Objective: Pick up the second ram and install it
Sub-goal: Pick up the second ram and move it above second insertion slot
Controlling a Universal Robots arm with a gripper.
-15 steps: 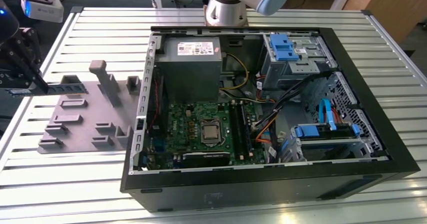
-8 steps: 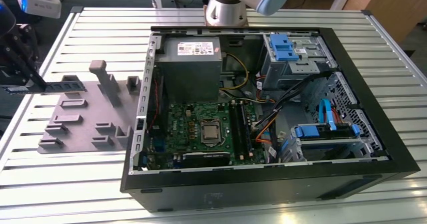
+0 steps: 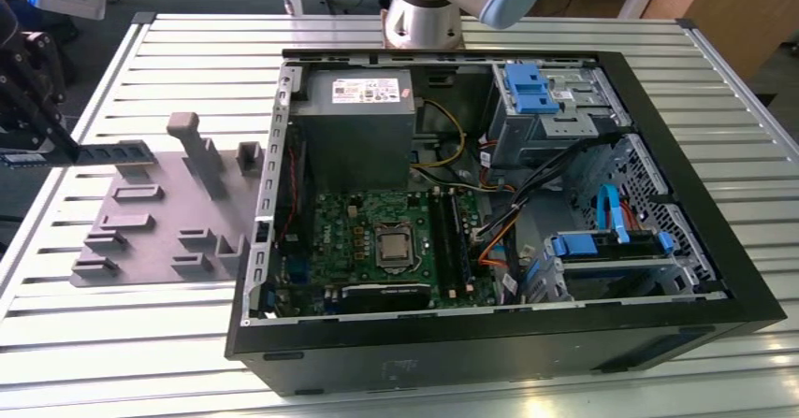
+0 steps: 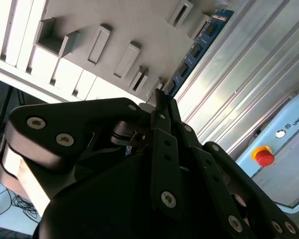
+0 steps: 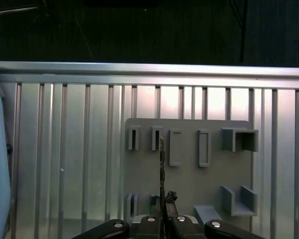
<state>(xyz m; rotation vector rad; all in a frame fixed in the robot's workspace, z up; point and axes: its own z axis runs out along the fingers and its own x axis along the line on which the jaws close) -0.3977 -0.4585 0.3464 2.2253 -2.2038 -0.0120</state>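
At the exterior view's left edge, the gripper (image 3: 52, 142) has its jaws pinched narrow around the middle of the second ram (image 3: 115, 152). The stick juts level toward the exterior view's right, over a corner of the grey tray (image 3: 138, 222) on the slatted metal table (image 3: 163, 63). In the second wrist view its blue-green board (image 4: 199, 45) runs out from the fingertips (image 4: 162, 107). Further right lies the open computer case (image 3: 699, 278), with its motherboard (image 3: 362, 222) and black memory slots (image 3: 452, 240) exposed.
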